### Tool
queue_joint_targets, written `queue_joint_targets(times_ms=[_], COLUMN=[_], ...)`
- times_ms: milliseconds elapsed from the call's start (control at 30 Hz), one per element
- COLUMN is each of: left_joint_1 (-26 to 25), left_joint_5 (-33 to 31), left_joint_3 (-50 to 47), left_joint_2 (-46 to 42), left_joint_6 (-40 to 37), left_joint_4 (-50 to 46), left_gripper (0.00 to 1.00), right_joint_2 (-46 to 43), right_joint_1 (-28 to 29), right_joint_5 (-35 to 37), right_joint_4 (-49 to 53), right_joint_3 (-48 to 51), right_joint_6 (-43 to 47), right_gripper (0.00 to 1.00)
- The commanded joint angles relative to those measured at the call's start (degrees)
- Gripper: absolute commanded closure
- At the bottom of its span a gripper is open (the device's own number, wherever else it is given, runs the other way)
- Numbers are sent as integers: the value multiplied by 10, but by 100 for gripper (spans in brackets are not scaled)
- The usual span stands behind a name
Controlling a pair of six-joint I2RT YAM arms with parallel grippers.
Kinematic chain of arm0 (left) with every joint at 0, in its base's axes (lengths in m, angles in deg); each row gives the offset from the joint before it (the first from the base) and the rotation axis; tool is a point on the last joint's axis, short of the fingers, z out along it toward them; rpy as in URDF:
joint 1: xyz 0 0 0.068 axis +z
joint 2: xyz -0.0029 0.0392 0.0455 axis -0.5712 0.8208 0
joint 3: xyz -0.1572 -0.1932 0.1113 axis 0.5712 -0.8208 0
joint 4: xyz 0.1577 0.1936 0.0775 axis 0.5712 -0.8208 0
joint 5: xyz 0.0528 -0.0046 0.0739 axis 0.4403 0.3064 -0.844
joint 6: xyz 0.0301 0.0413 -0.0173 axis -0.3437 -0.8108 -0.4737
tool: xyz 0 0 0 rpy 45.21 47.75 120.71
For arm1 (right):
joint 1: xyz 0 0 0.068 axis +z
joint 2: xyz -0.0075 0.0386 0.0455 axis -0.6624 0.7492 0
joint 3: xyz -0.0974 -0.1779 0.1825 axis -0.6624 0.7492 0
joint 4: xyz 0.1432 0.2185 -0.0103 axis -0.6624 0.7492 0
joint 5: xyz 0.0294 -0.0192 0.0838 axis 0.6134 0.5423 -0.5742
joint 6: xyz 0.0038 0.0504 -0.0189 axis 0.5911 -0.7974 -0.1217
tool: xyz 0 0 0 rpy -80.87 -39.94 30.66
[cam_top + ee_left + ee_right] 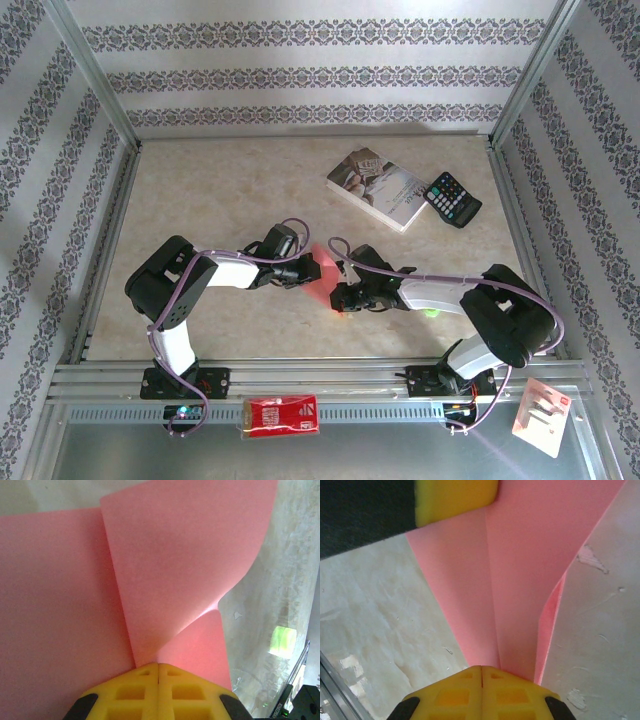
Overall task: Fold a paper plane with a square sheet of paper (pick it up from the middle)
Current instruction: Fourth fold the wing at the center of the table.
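The square sheet of paper [324, 274] is pink-red, partly folded, and held just above the table's middle between both grippers. My left gripper [306, 268] is shut on one edge of it. In the left wrist view the yellow fingertips [158, 666] press together, and the paper [175, 570] fans out from them in creased flaps. My right gripper [346, 294] is shut on the opposite side. Its closed tips [481, 669] pinch a narrow folded part of the paper [520, 580]. The left gripper's yellow finger [455, 497] shows at the far end of the sheet.
A paperback book [377, 187] and a black calculator [453, 199] lie at the back right. A small red packet [282, 415] sits on the front metal rail [100, 385], with a white card [543, 417] to the right. Aluminium frame posts bound the table.
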Motion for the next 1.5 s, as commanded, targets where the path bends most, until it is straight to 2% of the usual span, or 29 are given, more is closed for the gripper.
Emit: queue_joint_targets(times_ms=[0, 533, 1067, 1233, 1467], left_joint_1=[14, 14, 16, 16, 16], left_joint_5=[-36, -45, -58, -58, -55], left_joint_3=[-13, -11, -9, -10, -10], left_joint_2=[27, 28, 33, 31, 33], left_joint_6=[-16, -20, -23, -23, -23], left_joint_4=[-56, -69, -83, -83, -82], left_gripper=[99, 99, 99, 99, 99], right_joint_2=[3, -16, -55, -90, -174], right_joint_1=[-6, 0, 32, 34, 6], right_joint_5=[-6, -2, 5, 10, -7], right_joint_4=[0, 13, 48, 76, 87], right_joint_3=[16, 82, 120, 126, 94], right_joint_6=[13, -13, -40, -39, -26], right_gripper=[98, 100, 100, 100, 100])
